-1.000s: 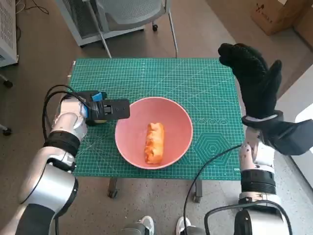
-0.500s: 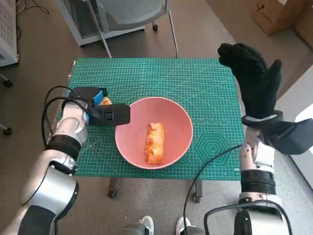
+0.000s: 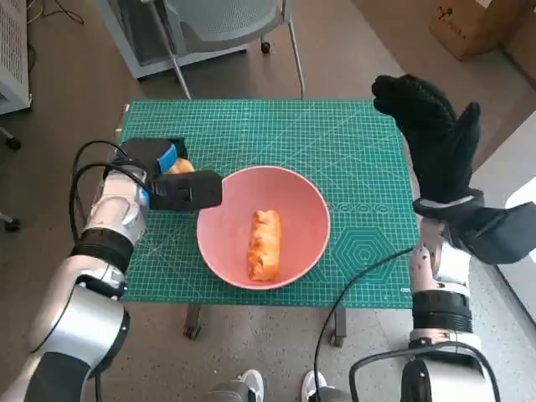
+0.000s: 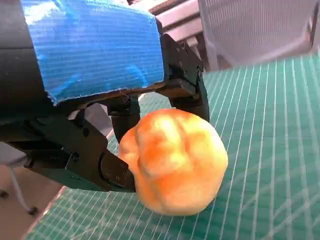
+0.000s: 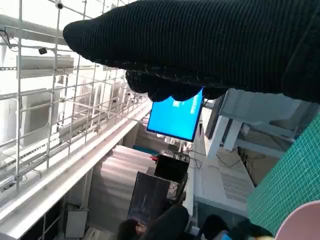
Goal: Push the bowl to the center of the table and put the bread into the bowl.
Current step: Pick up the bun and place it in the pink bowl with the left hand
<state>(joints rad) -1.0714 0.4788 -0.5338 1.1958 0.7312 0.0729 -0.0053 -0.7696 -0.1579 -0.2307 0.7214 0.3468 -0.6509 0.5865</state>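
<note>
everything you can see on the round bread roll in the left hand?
The round golden-orange bread roll has a glossy, smooth crust with shallow creases across its top, paler yellow there and deeper orange down the sides. It looks soft and whole. The black left hand with blue tape grips it, fingers pressing its side. It sits over the green gridded cutting mat, just left of the pink bowl; whether it touches the mat is unclear.

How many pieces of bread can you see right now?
2. A long golden bread roll lies inside the pink bowl; a round golden bun is held by the left hand beside the bowl.
</note>
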